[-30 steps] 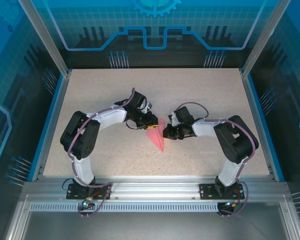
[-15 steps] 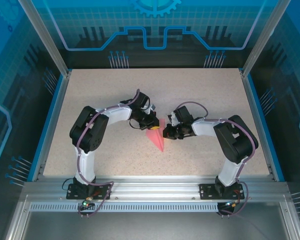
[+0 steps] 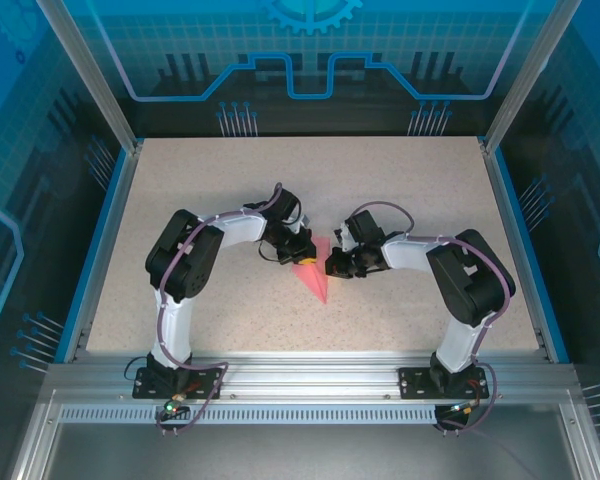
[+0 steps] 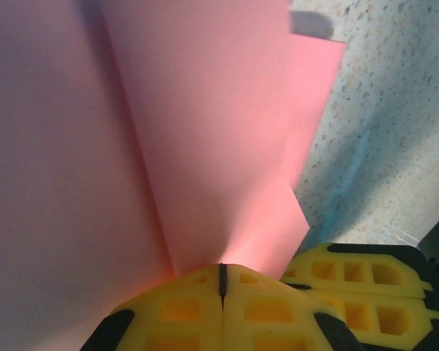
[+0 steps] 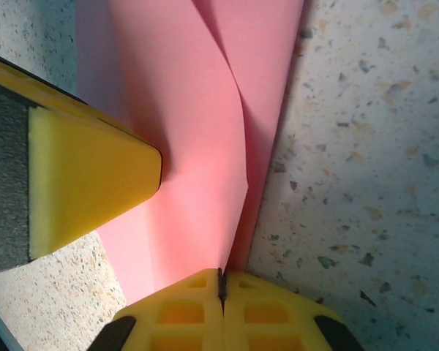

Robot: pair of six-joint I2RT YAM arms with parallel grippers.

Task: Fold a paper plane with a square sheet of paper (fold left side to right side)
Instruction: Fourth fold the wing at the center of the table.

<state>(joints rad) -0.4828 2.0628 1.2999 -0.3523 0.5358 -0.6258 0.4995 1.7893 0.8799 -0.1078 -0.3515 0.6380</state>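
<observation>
The salmon-pink paper plane (image 3: pixel 318 280) lies mid-table as a narrow folded dart, its sharp point toward the near edge. My left gripper (image 3: pixel 302 256) is shut on its far left part. In the left wrist view the pink folds (image 4: pixel 205 146) rise straight out of the closed left gripper (image 4: pixel 222 268). My right gripper (image 3: pixel 332 266) is shut on the right side. In the right wrist view the paper plane's layered edge (image 5: pixel 197 131) runs into the closed right gripper (image 5: pixel 221 273). The two grippers sit almost touching, and the paper between them is lifted into a ridge.
The speckled tabletop (image 3: pixel 400 190) is bounded by blue rails and aluminium posts. A yellow finger of the left gripper (image 5: pixel 88 175) stands close beside the right one, and the right gripper's fingers (image 4: pixel 366 292) show at the lower right of the left wrist view.
The left gripper has closed on the paper. The left arm's elbow has swung right, toward the middle. The paper looks about as wide as before and has stayed in place.
</observation>
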